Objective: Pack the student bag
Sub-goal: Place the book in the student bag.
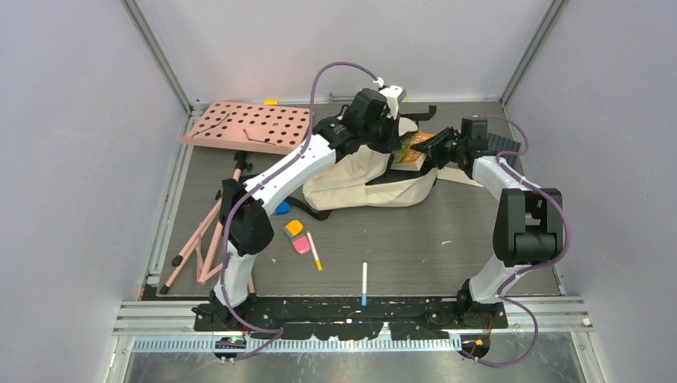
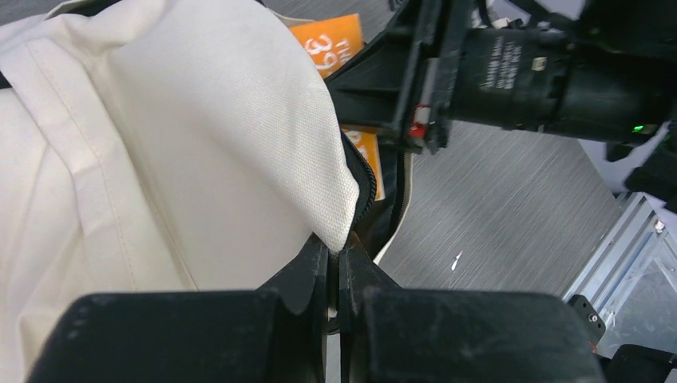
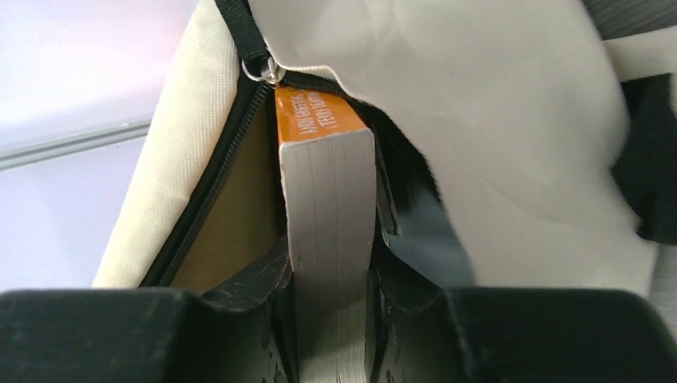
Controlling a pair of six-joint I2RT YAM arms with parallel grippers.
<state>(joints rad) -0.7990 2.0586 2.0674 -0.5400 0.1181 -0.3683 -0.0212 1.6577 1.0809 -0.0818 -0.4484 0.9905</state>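
We see the student bag (image 1: 363, 182) lying on the dark table (image 1: 447, 231), its mouth turned to the right. Our left gripper (image 2: 339, 259) has its fingers pressed together, pinching the bag's cream edge beside the black zipper and holding that flap raised. Our right gripper (image 3: 331, 271) clamps a thick orange-covered book (image 3: 327, 183) across its page edges. The book's far end sits at the bag's open mouth, just under the zipper pull (image 3: 267, 70). A pink perforated board (image 1: 247, 125) lies to the far left of the bag. On the bag's near side, apart from it, lie an orange eraser (image 1: 294, 228), a pink eraser (image 1: 301, 245), a yellow-tipped pen (image 1: 314, 251) and a blue-tipped pen (image 1: 364, 283).
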